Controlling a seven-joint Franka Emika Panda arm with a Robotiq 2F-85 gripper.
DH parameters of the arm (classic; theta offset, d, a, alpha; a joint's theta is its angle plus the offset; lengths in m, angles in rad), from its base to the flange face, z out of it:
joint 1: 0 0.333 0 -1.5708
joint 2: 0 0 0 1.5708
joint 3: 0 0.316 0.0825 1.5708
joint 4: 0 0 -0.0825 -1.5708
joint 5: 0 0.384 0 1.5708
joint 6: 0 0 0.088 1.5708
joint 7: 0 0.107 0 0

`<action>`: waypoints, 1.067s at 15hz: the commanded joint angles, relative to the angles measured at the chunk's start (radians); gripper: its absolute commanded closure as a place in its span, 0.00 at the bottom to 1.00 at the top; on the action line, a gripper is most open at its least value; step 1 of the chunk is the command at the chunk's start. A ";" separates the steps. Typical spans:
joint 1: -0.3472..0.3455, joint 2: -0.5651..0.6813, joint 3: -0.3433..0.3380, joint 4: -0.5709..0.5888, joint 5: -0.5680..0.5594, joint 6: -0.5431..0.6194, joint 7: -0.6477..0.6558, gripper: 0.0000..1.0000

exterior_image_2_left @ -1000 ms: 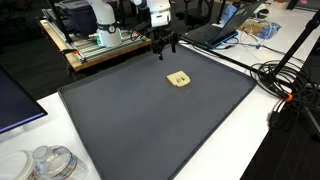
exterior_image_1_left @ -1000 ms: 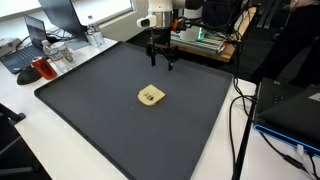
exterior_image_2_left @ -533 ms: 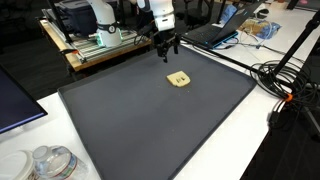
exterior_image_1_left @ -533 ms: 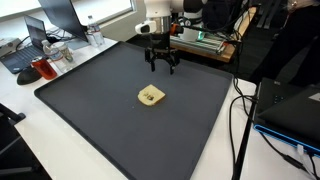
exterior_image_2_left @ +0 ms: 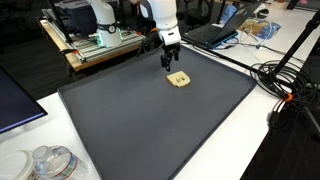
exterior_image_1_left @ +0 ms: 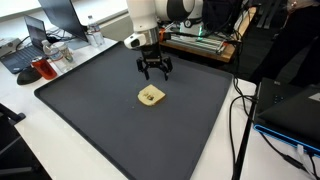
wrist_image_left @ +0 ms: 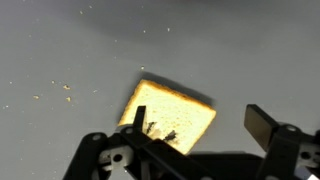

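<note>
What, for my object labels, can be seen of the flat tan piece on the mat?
The flat tan piece is a thin, roughly square slab, yellowish on top with a browner edge and a small dark mark near its middle. It looks like a slice of toast. It lies flat and alone on the dark grey mat, askew to the mat's edges. The open gripper hangs close by, above the mat, not touching it.

Looks like a robotics lab set up in an office. Shows a robot arm (exterior_image_1_left: 160, 12) standing by a wooden rack (exterior_image_2_left: 95, 47) of lit electronics. Has a white table (exterior_image_1_left: 45, 130) under a wide dark mat (exterior_image_1_left: 120, 120), with monitors (exterior_image_1_left: 62, 14) and a laptop (exterior_image_1_left: 25, 55) along one edge. Trails loose black cables (exterior_image_2_left: 285, 85) off another edge, near a second laptop (exterior_image_2_left: 215, 32).
</note>
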 commanded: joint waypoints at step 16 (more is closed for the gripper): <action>0.139 0.205 -0.176 0.203 -0.294 0.017 0.241 0.00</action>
